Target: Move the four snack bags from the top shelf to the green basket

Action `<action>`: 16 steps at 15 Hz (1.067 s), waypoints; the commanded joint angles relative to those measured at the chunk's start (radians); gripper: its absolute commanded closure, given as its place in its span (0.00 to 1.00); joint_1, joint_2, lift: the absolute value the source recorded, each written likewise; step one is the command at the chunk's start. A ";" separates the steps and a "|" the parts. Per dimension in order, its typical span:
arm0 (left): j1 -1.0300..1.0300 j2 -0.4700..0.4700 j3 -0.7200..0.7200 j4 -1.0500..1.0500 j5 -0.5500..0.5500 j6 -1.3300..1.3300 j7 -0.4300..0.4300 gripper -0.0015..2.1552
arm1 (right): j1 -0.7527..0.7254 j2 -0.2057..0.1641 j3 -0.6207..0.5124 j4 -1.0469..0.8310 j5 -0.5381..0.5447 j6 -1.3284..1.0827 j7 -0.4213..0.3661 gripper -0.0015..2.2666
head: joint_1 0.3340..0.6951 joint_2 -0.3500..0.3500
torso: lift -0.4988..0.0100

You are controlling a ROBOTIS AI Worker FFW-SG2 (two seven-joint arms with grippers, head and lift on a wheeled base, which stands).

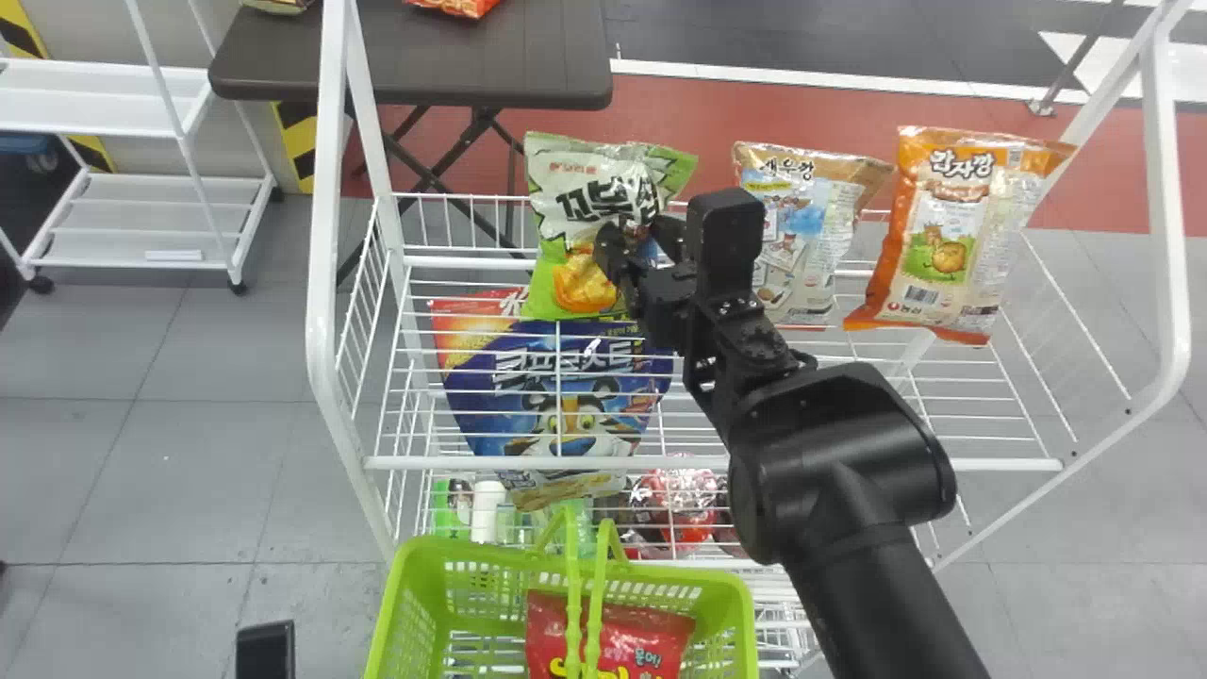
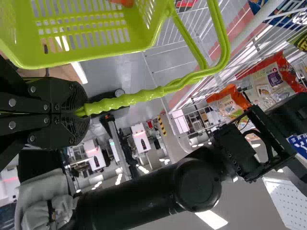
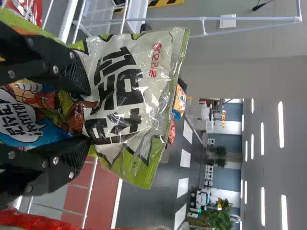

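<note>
Green-and-white snack bag (image 1: 575,203) standing upright at the left end of the top shelf (image 1: 1000,465), with the right gripper (image 3: 90,115) holding it near the middle; the two fingers are sitting some way apart, and the film is bunching between them. Whether its base is resting on the wires or hanging just above them, the views are not settling. Farther right, a brown-and-white snack bag (image 1: 806,226) and an orange snack bag (image 1: 952,236) are standing side by side. In front of the shelf and lower down, the left gripper (image 2: 86,112) is clasping the handles (image 2: 122,103) of the green basket (image 1: 405,604), its fingers lying close together. Inside the basket, a red snack bag (image 1: 646,646) is lying.

Of the four bags, one is apparently counting as delivered, one is undergoing transfer, and two are awaiting their turn. The work is thus standing at roughly one quarter complete. A blue bag (image 1: 509,405) below the top shelf is presumably falling outside the count. Lifting the held bag clear and lowering it into the basket is appearing to be the next requirement.
</note>
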 commanded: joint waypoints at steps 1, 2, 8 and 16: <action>0.006 0.000 -0.002 -0.007 -0.002 -0.001 -0.001 0.73 | 0.043 0.001 0.003 -0.084 -0.001 0.043 0.019 0.98 | 1.00 0.36 | 0.98; 0.008 0.000 -0.002 -0.008 -0.002 -0.001 -0.001 0.73 | 0.067 0.001 0.003 -0.124 -0.007 0.055 0.032 0.98 | 1.00 0.37 | 0.98; 0.011 -0.007 -0.005 -0.019 -0.011 -0.001 0.000 0.73 | 0.303 -0.035 -0.036 -0.535 -0.075 0.273 0.051 0.98 | 1.00 0.39 | 0.98; 0.010 -0.048 0.027 -0.016 -0.014 0.002 -0.006 0.73 | 0.696 -0.060 -0.421 -1.049 -0.320 0.896 0.179 0.98 | 1.00 0.07 | 0.98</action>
